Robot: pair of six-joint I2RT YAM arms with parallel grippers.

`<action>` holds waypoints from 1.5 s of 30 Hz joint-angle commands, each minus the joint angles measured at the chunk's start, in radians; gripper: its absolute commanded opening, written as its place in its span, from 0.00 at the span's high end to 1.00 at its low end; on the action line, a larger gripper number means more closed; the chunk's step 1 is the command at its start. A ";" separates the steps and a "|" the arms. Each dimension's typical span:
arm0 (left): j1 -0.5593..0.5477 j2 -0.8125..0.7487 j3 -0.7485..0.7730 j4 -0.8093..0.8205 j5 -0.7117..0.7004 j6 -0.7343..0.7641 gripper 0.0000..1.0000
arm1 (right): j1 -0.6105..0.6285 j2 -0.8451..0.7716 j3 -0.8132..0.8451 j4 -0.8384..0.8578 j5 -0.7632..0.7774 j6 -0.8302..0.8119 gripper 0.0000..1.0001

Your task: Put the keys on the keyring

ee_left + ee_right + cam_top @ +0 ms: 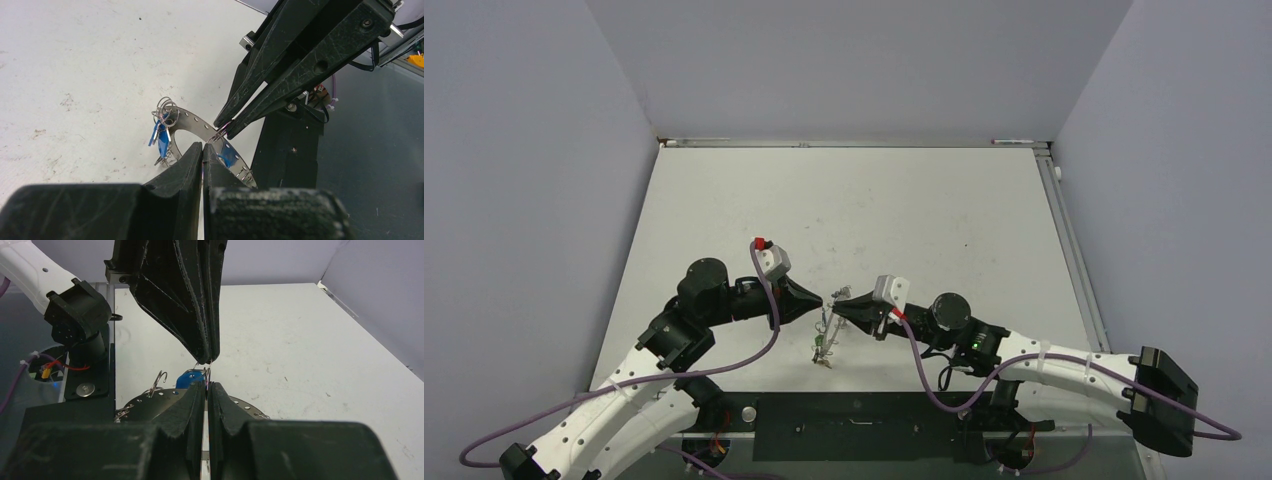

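Note:
The keyring [192, 120], a flat grey ring with holes, hangs tilted above the table between both grippers; it also shows in the top view [825, 338] and the right wrist view [150, 402]. Blue-tagged keys [161, 138] dangle from its far rim. My left gripper [202, 146] is shut, pinching the thin wire loop of a blue-tagged key. My right gripper [206, 385] is shut on the thin wire loop of a blue-tagged key [190, 378] at the ring's edge. The two sets of tips nearly touch [832, 298]. The key's blade is hidden.
The white table [874, 200] is walled on the left, the right and the far side. A black base plate [864, 415] lies along the near edge between the arm bases. Purple cables loop off both arms.

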 commanded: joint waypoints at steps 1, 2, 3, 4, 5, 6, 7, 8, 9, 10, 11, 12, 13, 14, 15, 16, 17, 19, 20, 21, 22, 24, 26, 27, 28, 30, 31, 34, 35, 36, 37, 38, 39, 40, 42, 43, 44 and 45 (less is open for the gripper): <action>0.006 -0.008 0.018 0.039 -0.009 0.002 1.00 | 0.011 -0.041 0.044 0.088 -0.029 0.007 0.95; 0.006 -0.008 0.018 0.040 -0.009 0.002 1.00 | 0.011 -0.042 0.044 0.089 -0.029 0.009 0.95; 0.006 -0.010 0.017 0.039 -0.010 0.002 1.00 | 0.011 -0.043 0.043 0.088 -0.029 0.010 0.95; 0.005 -0.010 0.017 0.039 -0.010 0.002 1.00 | 0.012 -0.041 0.043 0.088 -0.029 0.011 0.95; 0.006 -0.012 0.017 0.040 -0.010 0.002 1.00 | 0.012 -0.041 0.042 0.089 -0.029 0.013 0.95; 0.005 -0.012 0.017 0.040 -0.010 0.002 1.00 | 0.012 -0.041 0.043 0.088 -0.029 0.013 0.95; 0.005 -0.013 0.017 0.040 -0.010 0.002 1.00 | 0.012 -0.041 0.043 0.088 -0.030 0.013 0.95; 0.006 -0.013 0.017 0.040 -0.010 0.002 1.00 | 0.012 -0.041 0.042 0.089 -0.030 0.013 0.95; 0.005 -0.013 0.017 0.040 -0.011 0.002 1.00 | 0.012 -0.041 0.043 0.089 -0.030 0.013 0.95; 0.005 -0.013 0.017 0.040 -0.012 0.002 1.00 | 0.014 -0.041 0.043 0.090 -0.030 0.013 0.95; 0.006 -0.013 0.017 0.040 -0.012 0.002 1.00 | 0.014 -0.041 0.043 0.091 -0.030 0.014 0.95; 0.005 -0.013 0.017 0.040 -0.013 0.003 1.00 | 0.014 -0.041 0.042 0.092 -0.030 0.015 0.95; 0.005 -0.013 0.017 0.039 -0.015 0.003 1.00 | 0.013 -0.039 0.042 0.092 -0.030 0.015 0.95; 0.006 -0.013 0.017 0.040 -0.018 0.002 1.00 | 0.013 -0.039 0.043 0.093 -0.029 0.014 0.95; 0.006 -0.014 0.016 0.039 -0.022 0.002 1.00 | 0.015 -0.040 0.043 0.093 -0.029 0.013 0.95; 0.007 -0.015 0.015 0.040 -0.028 0.001 1.00 | 0.015 -0.039 0.042 0.093 -0.029 0.013 0.95; 0.007 -0.017 0.016 0.039 -0.034 0.001 1.00 | 0.015 -0.038 0.044 0.093 -0.029 0.014 0.95; 0.007 -0.020 0.017 0.038 -0.049 0.001 0.92 | 0.015 -0.038 0.042 0.091 -0.029 0.014 0.95; 0.007 -0.021 0.018 0.037 -0.058 0.001 0.85 | 0.015 -0.038 0.042 0.090 -0.029 0.014 0.95; 0.007 -0.023 0.018 0.035 -0.066 0.002 0.75 | 0.015 -0.038 0.042 0.090 -0.027 0.013 0.95; 0.007 -0.027 0.020 0.033 -0.074 0.004 0.66 | 0.014 -0.038 0.040 0.091 -0.027 0.014 0.95; 0.008 -0.035 0.019 0.030 -0.085 0.005 0.54 | 0.014 -0.038 0.038 0.092 -0.026 0.015 0.95; 0.010 -0.049 0.019 0.028 -0.102 0.007 0.44 | 0.015 -0.037 0.038 0.091 -0.024 0.016 0.95; 0.010 -0.056 0.017 0.028 -0.108 0.007 0.41 | 0.015 -0.036 0.039 0.089 -0.024 0.017 0.95; 0.010 -0.065 0.016 0.028 -0.116 0.008 0.38 | 0.016 -0.035 0.040 0.085 -0.022 0.016 0.95; 0.011 -0.082 0.011 0.030 -0.136 0.007 0.29 | 0.016 -0.035 0.044 0.078 -0.016 0.013 0.95; 0.011 -0.090 0.007 0.032 -0.153 0.006 0.23 | 0.016 -0.036 0.044 0.072 -0.010 0.011 0.95; 0.011 -0.102 -0.005 0.038 -0.231 -0.006 0.02 | 0.016 -0.044 0.039 0.057 0.017 0.003 0.95; 0.011 -0.100 -0.009 0.040 -0.260 -0.016 0.04 | 0.016 -0.048 0.034 0.061 0.025 0.001 0.95; 0.011 -0.096 -0.009 0.040 -0.297 -0.031 0.04 | 0.016 -0.051 0.027 0.065 0.032 0.000 0.95; 0.011 -0.087 -0.006 0.035 -0.331 -0.044 0.04 | 0.016 -0.054 0.022 0.070 0.037 0.001 0.95; 0.011 -0.073 0.001 0.023 -0.361 -0.050 0.04 | 0.016 -0.057 0.019 0.073 0.042 0.003 0.95; 0.013 -0.058 0.016 0.011 -0.383 -0.055 0.04 | 0.016 -0.060 0.015 0.076 0.046 0.005 0.95; 0.013 -0.043 0.026 0.004 -0.409 -0.066 0.04 | 0.017 -0.062 0.013 0.076 0.049 0.009 0.95; 0.015 -0.028 0.034 0.021 -0.471 -0.145 0.04 | 0.016 -0.071 0.008 0.070 0.062 0.013 0.95; 0.018 -0.033 0.032 0.031 -0.493 -0.182 0.04 | 0.016 -0.078 0.007 0.064 0.072 0.012 0.95; 0.020 -0.047 0.023 0.047 -0.499 -0.192 0.04 | 0.017 -0.085 0.005 0.056 0.081 0.011 0.95; 0.020 -0.071 0.006 0.064 -0.497 -0.194 0.04 | 0.017 -0.092 0.003 0.054 0.088 0.010 0.95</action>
